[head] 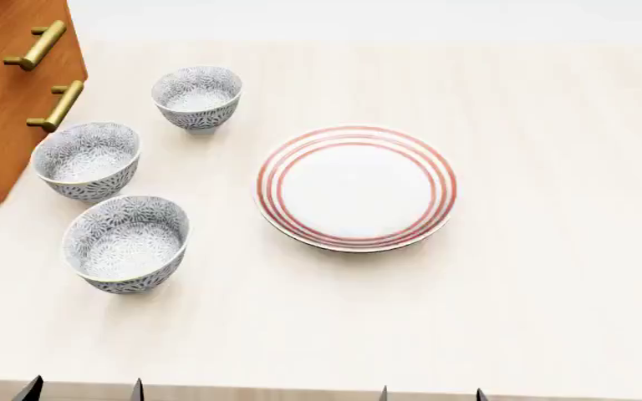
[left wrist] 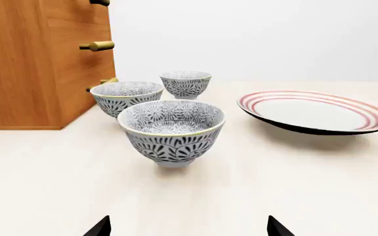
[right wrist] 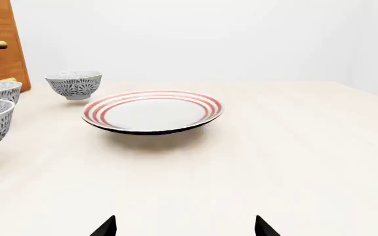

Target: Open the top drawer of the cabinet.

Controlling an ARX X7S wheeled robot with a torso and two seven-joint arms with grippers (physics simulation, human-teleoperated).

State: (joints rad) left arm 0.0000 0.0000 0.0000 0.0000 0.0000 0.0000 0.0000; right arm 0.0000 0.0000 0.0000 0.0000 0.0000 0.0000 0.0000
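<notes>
- The bench (head: 544,317) is a pale, cream-coloured wooden surface with a faint grain, and it fills nearly the whole head view.
- Behind the bench the room shows only as a plain, pale grey-white wall (right wrist: 196,39), with no markings to be seen.
- The cabinet (head: 3,92) stands on the bench at its far left corner, an orange-brown wooden box cut off by the picture's edge.
- The top drawer (head: 9,29) sits above the lower ones in the cabinet; its brass bar handle (head: 36,45) lies above the two lower handles (head: 57,105). The drawer front looks flush with the cabinet face, though the crop makes this hard to judge.
- Three patterned grey bowls stand just beside the cabinet's front: the far bowl (head: 197,97), the middle bowl (head: 87,159) nearest the cabinet's corner, and the near bowl (head: 127,242), each apart from the others.
- A white plate with red rings (head: 356,187) rests well apart from the cabinet, beyond the bowls.
- The left claw (left wrist: 187,228) shows only as two dark fingertips set wide apart, holding nothing, low over the bench and well apart from the cabinet.
- The right claw (right wrist: 185,227) likewise shows two dark tips spread apart, empty, facing the plate and farther from the cabinet than the left.
</notes>
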